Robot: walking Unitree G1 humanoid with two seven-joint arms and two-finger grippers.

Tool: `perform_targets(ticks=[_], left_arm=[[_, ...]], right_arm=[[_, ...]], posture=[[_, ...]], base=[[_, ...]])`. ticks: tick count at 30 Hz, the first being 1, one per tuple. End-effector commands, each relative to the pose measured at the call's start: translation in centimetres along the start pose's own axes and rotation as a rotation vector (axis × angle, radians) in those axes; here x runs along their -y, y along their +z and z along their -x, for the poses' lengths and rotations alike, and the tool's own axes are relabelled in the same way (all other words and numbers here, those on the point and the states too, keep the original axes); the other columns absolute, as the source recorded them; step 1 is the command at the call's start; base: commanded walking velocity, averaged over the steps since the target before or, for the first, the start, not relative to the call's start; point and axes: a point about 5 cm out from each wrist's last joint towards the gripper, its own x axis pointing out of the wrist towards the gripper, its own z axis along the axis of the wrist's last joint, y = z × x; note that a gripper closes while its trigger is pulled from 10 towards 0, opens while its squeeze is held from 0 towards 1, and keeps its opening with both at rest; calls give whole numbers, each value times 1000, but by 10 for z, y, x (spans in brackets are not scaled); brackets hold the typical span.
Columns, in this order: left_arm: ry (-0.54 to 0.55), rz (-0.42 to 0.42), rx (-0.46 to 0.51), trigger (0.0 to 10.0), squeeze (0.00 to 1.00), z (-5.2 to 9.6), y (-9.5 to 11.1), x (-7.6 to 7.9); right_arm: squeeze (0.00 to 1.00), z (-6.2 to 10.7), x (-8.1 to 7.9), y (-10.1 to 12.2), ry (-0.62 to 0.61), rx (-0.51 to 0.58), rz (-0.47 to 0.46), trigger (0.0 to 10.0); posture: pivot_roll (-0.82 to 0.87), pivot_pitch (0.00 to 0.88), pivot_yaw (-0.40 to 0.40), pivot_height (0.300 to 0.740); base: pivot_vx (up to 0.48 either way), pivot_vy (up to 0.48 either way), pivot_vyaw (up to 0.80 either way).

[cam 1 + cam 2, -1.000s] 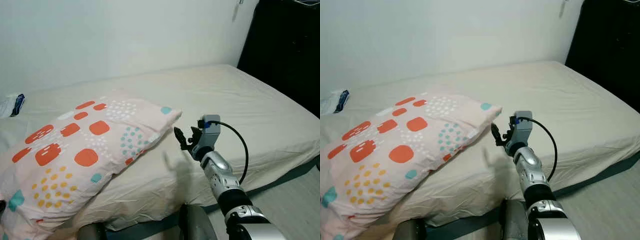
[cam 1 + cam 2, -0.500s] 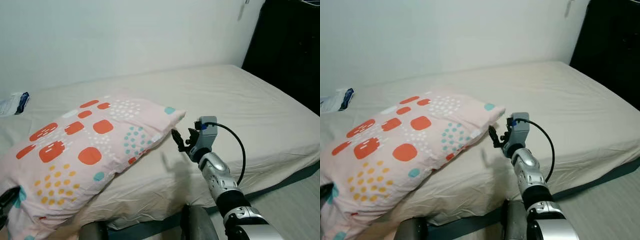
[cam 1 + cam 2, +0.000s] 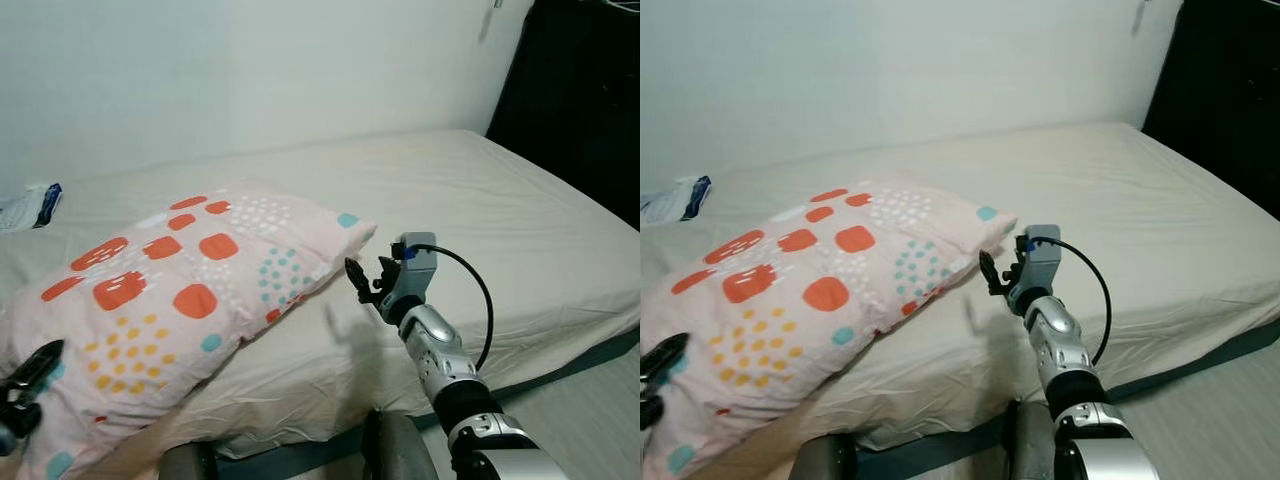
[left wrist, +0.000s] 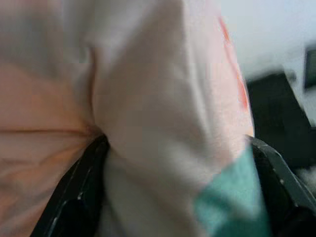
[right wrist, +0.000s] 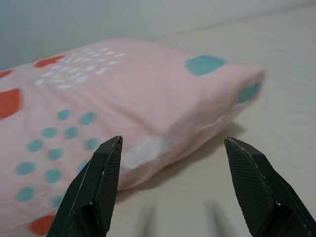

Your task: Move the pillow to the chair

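the pillow point(image 3: 190, 300), pale pink with orange, teal and yellow marks, lies slantwise on the bed point(image 3: 480, 200), its near end at the bed's front edge on the robot's left and its far corner pointing toward the middle of the mattress. the left tool point(image 3: 25, 390) sits at that near end; in its wrist view the two black fingers point(image 4: 79, 197) stand on either side of a fold of pillow fabric, but it appears still open at the pillow's corner. the right tool point(image 3: 362, 280) hangs just beside the far corner, not touching it; its wrist view shows the fingers point(image 5: 98, 182) spread wide, with the teal-spotted corner between and beyond them. a small white and blue packet point(image 3: 28, 205) lies on the bed near the wall, well apart from the pillow. no chair can be made out.

step in hand, as judged: securing a two-point hold before the lift, with neither end gripped yet. the next move calls for the left tool to close on the near end and to pinch enough fabric to hold. the filling is soft, so a shallow bite may slip, and the pillow will likely sag between the two holds once raised. the carry to the chair has not begun.
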Motion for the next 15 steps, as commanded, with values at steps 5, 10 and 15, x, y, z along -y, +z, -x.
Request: perform_targets(ticks=[5, 10, 15], left_arm=[[-23, -133, -145, 10000, 0, -41, -30, 20], [-6, -203, -153, 10000, 0, -69, -41, 32], [68, -238, -101, 5137, 0, -97, -42, 44]], right_arm=[[0, -1, -3, -2, 12, -18, -4, 10000], [0, -2, -4, -2, 14, -19, -1, 10000], [0, -1, -3, -1, 8, -15, 1, 10000]], posture=[[46, 0, -62, 535], [37, 0, -56, 535], [29, 0, -48, 535]], base=[[0, 0, 0], [0, 0, 0], [0, 0, 0]])
